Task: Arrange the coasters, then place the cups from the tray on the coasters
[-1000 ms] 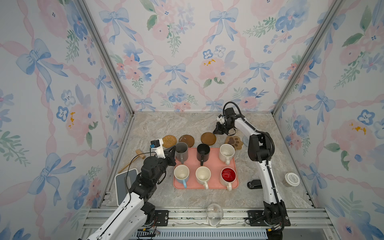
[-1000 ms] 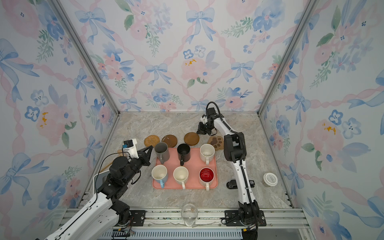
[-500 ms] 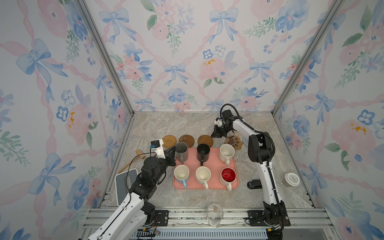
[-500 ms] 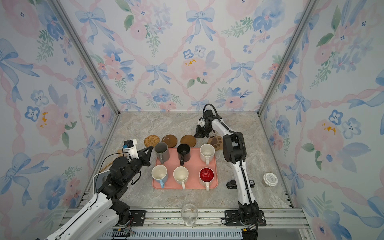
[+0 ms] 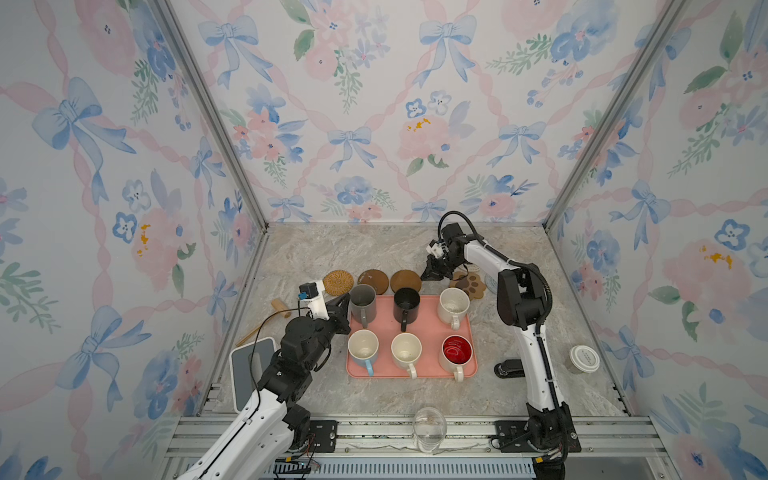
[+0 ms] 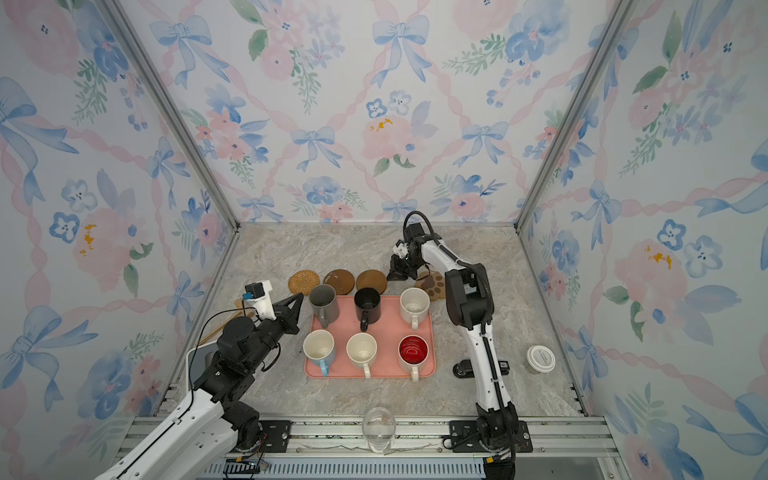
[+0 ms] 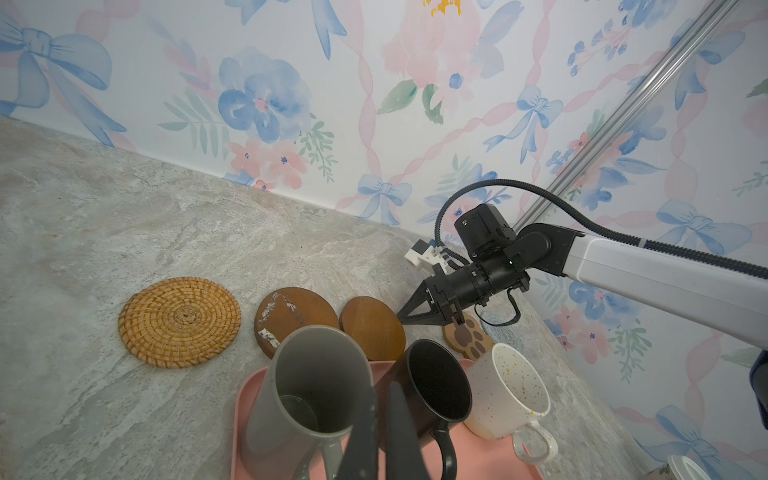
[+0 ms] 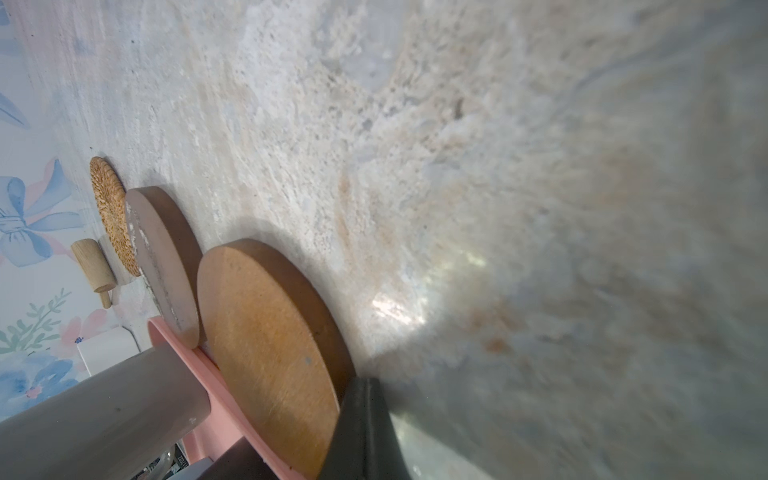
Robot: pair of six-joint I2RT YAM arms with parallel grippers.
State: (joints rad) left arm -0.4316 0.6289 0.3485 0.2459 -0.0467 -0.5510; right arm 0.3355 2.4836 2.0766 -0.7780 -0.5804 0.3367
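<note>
Broadly, the marble tabletop point(image 5: 332, 257) carries everything; the salmon-pink tray point(image 5: 428, 328) lies near its front middle and holds all six cups in two rows. The far row has the grey mug point(image 5: 363, 300), the black mug point(image 5: 406, 303) and the speckled cream mug point(image 5: 454, 304); the near row has the pale blue mug point(image 5: 363, 348), the plain cream mug point(image 5: 406, 351) and the white mug with red inside point(image 5: 456, 353); every mug stands upright.

The coasters lie flat on the table just beyond the tray's far rim; the rattan round point(image 5: 338, 282), the worn brown round point(image 5: 373, 281) and the smooth brown round point(image 5: 405, 280) form a line from the left; the paw-print coaster point(image 5: 471, 284) sits past the tray's far right corner; the grey-blue woven round point(image 7: 500, 330) shows beside it, mostly hidden by the right arm.

The right gripper point(image 5: 427, 277) is low over the table, fingers pressed together and empty, its tip at the right edge of the smooth brown round; the left gripper point(image 5: 344, 297) also has its fingers together and holds nothing, just beside the grey mug at the tray's far left corner.
</note>
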